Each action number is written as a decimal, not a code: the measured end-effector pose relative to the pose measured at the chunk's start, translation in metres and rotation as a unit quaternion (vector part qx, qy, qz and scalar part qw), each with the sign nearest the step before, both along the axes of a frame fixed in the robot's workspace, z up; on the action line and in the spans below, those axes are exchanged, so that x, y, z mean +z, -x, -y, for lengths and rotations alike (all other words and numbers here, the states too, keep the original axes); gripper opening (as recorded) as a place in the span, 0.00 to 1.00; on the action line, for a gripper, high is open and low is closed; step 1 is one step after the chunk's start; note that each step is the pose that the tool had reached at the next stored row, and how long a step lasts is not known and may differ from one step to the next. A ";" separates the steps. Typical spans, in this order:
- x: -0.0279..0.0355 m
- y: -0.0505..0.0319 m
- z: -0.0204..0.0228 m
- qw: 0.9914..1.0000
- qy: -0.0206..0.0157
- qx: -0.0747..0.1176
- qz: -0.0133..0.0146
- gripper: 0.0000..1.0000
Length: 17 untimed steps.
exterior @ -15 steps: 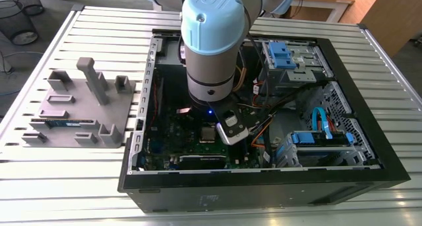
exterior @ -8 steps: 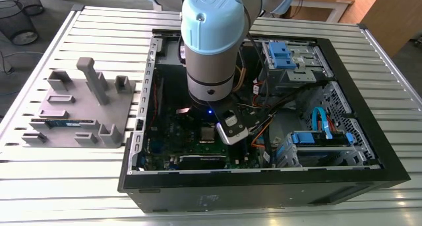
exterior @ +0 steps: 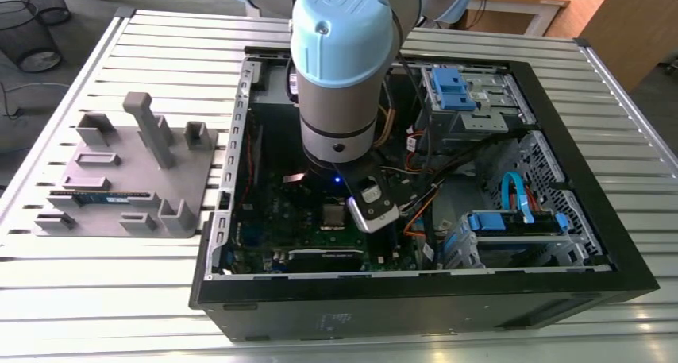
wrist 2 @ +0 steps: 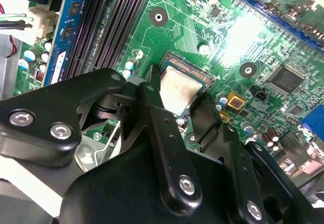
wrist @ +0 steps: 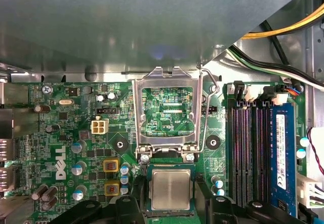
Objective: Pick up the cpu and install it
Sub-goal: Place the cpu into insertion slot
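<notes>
The cpu [wrist: 171, 188], a small square chip with a silvery-grey top, lies flat in the socket on the green motherboard [wrist: 76, 133]. The same cpu [wrist 2: 183, 89] shows in the second wrist view, and as a small grey square [exterior: 335, 214] in the exterior view under the arm. My gripper [wrist: 171, 202] hangs low over it, open. One black finger [wrist 2: 152, 100] stands on each side of the chip, with small gaps to its edges. The hinged metal socket frame [wrist: 167, 107] stands raised beside the socket, and its wire lever [wrist: 203, 117] is up.
The arm reaches into an open black computer case [exterior: 424, 291] lying on a slatted metal table [exterior: 106, 299]. Memory slots [wrist: 253, 148] run beside the socket. Blue drive bays [exterior: 514, 220] and loose cables [exterior: 424, 164] fill the case's exterior-view right. A grey holder [exterior: 127, 180] sits on the exterior view's left.
</notes>
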State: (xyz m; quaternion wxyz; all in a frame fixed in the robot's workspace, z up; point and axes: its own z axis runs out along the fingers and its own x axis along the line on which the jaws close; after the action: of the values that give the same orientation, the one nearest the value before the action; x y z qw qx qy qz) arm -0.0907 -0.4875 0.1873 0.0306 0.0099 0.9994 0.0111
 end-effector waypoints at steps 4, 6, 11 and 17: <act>-0.0002 0.0001 0.0000 1.000 0.000 0.000 0.000 0.46; -0.0003 0.0000 0.0000 1.000 0.000 0.000 0.000 0.46; -0.0004 0.0000 0.0000 1.000 0.000 0.000 0.000 0.46; 0.0000 -0.0001 -0.0001 1.000 0.000 0.000 0.000 0.46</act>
State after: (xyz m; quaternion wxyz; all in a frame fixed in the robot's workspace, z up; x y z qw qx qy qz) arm -0.0906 -0.4874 0.1873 0.0307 0.0099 0.9994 0.0112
